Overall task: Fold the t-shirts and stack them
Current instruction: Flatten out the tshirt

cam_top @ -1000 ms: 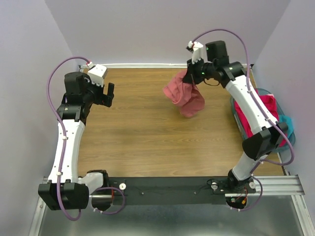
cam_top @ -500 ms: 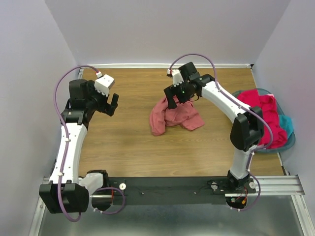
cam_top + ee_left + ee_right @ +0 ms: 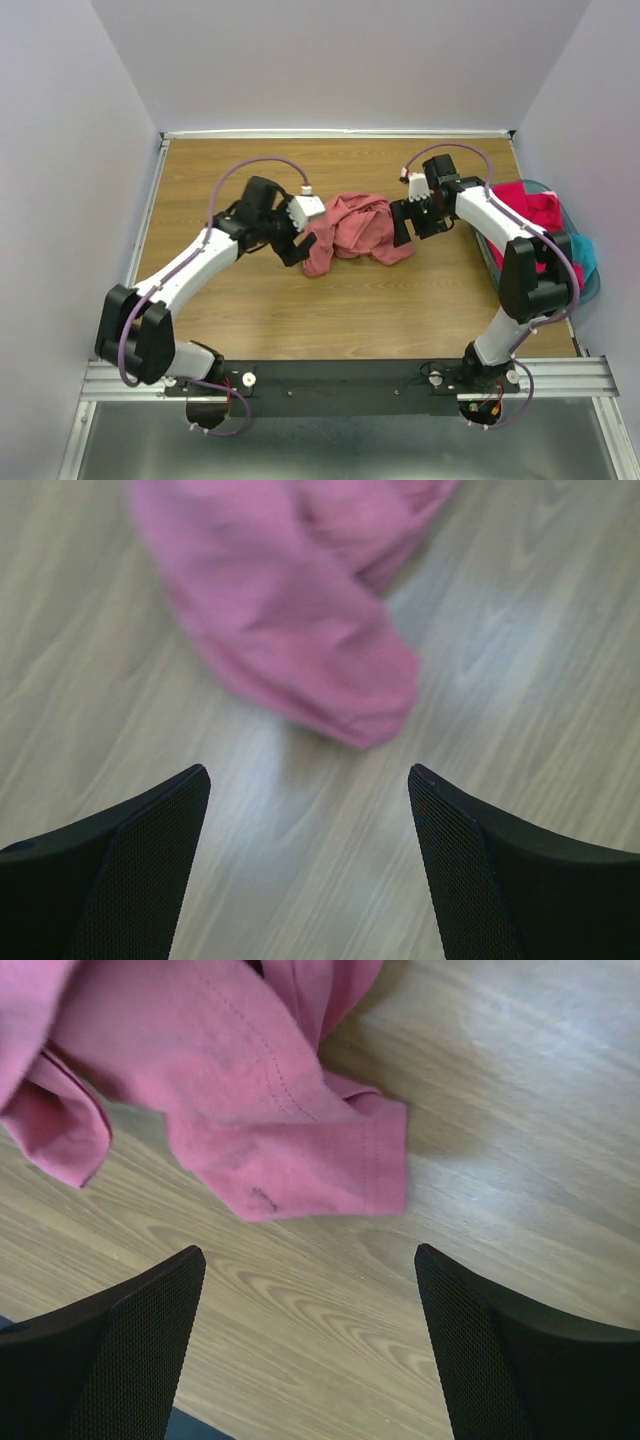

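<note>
We judge the salmon-pink t-shirt (image 3: pixel 352 230), crumpled at frame centre, needs spreading; left gripper (image 3: pixel 293 248) and right gripper (image 3: pixel 403 225) flank it, released; next, pinch opposite edges.

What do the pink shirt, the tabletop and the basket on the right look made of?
Pink shirt: soft knit cloth, likely cotton jersey, matte; it crumples in folds and shows a stitched hem.
Tabletop: wood-grain surface, probably laminate; a slight sheen where light glares off it.
Basket: looks like smooth teal plastic, though little of its rim shows.
</note>
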Controlling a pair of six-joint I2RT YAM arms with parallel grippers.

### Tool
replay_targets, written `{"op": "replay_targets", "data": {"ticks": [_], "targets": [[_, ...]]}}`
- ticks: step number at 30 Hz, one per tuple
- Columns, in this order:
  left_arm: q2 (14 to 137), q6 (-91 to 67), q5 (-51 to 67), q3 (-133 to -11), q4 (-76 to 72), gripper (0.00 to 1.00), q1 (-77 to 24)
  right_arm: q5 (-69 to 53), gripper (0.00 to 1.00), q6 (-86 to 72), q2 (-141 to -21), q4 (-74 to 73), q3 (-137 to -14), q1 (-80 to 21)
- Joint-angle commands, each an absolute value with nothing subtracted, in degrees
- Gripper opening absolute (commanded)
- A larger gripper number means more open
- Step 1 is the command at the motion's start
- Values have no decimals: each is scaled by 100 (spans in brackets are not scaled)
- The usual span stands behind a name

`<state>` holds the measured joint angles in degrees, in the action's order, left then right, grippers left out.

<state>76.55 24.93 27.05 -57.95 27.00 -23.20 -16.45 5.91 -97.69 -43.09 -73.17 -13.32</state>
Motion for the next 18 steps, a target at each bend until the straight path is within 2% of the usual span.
{"op": "replay_targets", "data": {"ticks": [1, 10, 13, 14, 17, 18], "targets": [[8050, 2189, 2409, -5678, 2171, 88, -3161, -1688, 91, 615, -9992, -4000, -7181, -1415], [9272, 1810, 1345, -5634, 1617, 89, -3498, -1274, 91, 563, -10766, -3349, -6926, -1424], [9562, 1837, 1327, -5730, 1678, 74, -3498, -1196, 88, 562, -10976, -3226, -6900, -1424], [9702, 1863, 1258, -5791, 1801, 61, -3498, -1126, 84, 580, -11021, -3199, -6908, -1424], [9765, 1898, 1117, -5985, 1968, 39, -3428, -932, 58, 633, -11101, -3146, -6943, -1424], [9739, 1898, 1186, -6107, 2047, 23, -3280, -906, 30, 642, -11074, -3164, -6961, -1424]]}}
